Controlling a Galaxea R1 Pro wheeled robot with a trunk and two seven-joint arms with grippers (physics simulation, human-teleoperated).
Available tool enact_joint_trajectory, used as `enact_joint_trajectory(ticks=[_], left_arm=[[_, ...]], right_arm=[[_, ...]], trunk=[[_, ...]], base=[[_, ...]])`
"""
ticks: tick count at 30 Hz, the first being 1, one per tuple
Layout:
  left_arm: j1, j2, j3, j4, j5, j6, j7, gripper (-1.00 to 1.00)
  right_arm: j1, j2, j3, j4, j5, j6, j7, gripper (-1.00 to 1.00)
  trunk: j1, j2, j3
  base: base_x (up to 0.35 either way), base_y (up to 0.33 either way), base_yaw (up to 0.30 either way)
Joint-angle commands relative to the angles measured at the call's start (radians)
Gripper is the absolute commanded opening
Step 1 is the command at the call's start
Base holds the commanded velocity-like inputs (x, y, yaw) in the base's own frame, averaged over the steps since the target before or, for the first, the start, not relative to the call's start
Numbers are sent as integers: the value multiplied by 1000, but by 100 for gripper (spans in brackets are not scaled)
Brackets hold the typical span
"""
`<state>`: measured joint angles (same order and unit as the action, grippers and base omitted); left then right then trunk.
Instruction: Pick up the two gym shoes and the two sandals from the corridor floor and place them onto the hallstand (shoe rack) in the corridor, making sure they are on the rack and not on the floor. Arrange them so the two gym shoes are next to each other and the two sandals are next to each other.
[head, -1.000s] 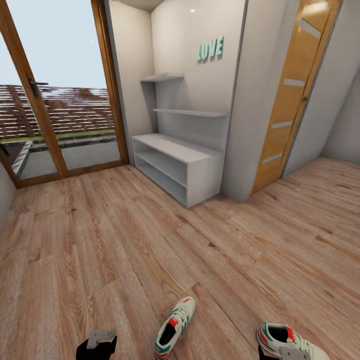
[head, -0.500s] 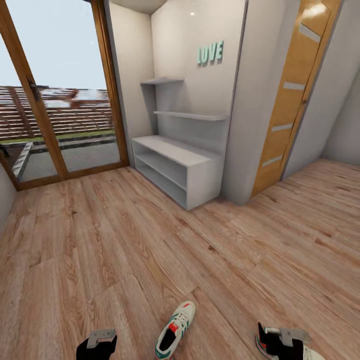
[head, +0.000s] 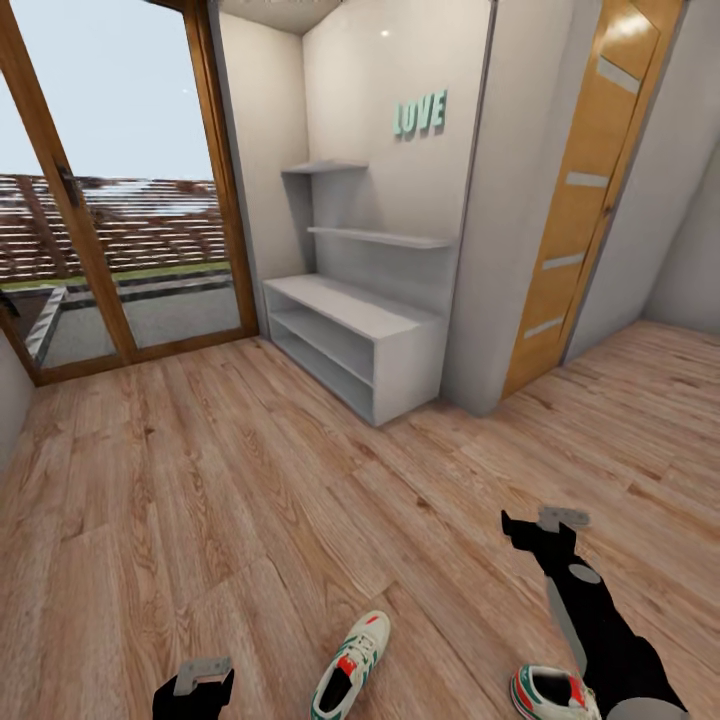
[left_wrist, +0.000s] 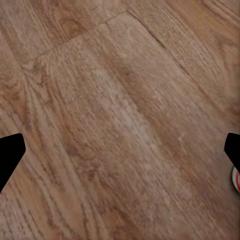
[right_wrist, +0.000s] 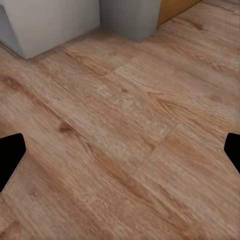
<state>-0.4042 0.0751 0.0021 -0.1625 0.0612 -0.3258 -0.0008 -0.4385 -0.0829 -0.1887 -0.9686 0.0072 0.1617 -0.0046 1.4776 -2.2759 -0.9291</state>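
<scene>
I read one word here: teal raised letters spelling "LOVE" (head: 420, 115), upper middle of my head view, mounted on the pale wall (head: 400, 60) above the hallstand (head: 355, 335).

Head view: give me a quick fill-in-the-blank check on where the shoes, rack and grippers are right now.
1. Both gym shoes lie on the ____.
2. The hallstand shelves and bench top hold ____ shoes.
3. The ____ gripper is raised above the floor, ahead of the shoes.
4. The left gripper's jaws stand ____.

Missing words: floor; no; right; open
</scene>
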Motion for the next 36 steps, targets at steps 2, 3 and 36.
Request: enact_joint_trajectory(ticks=[2, 3, 36], left_arm=[[-1, 0, -1, 0, 6, -3, -1, 100], [-1, 0, -2, -1, 6, -3, -1, 100], [-56, 0, -13, -27, -1, 11, -2, 100]], right_arm=[[-15, -1, 0, -14, 0, 39, 1, 100], [-24, -3, 1, -35, 0, 60, 3, 100], [-40, -26, 3, -74, 27, 101, 5, 100]], trunk=[[-8, 14, 5], [-8, 14, 5], [-8, 14, 8]], base=[[0, 0, 0], [0, 0, 0], [0, 0, -71]])
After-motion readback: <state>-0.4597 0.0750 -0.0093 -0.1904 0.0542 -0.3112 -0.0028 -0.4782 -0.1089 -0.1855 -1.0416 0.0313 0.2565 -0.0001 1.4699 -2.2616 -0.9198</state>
